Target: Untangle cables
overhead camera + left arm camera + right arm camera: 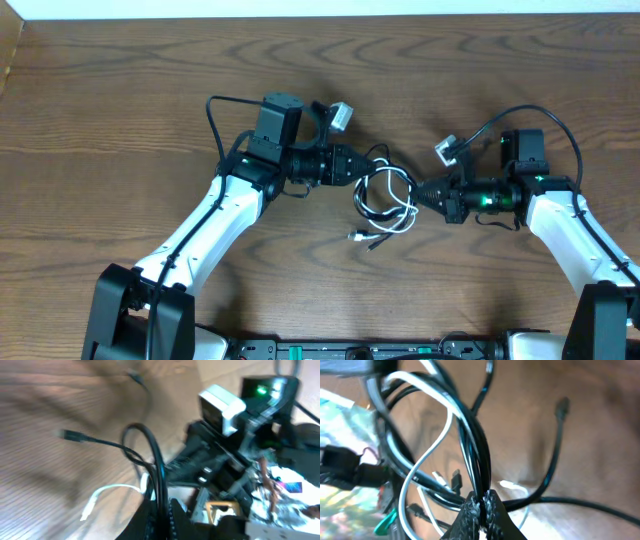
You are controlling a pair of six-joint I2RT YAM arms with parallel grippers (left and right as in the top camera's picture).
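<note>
The black cable (381, 176) and the white cable (404, 222) hang looped together in a small tangle above mid-table, between my two grippers. My left gripper (363, 166) is at the tangle's upper left, opening slightly around a black loop (159, 467) that rises from its jaws (162, 510). The white cable (107, 491) trails below it, and a black plug (70, 435) hangs over the wood. My right gripper (420, 192) is at the tangle's right edge. In the right wrist view it (483, 502) is shut on black strands (475, 445), with a white strand (432, 450) crossing just beside them.
The wooden table (120, 120) surrounds the tangle. Loose plug ends (358, 236) hang just below the coil. The right arm's camera housing (222, 407) is close in front of my left gripper. Thick arm wires (215, 110) arch over both wrists.
</note>
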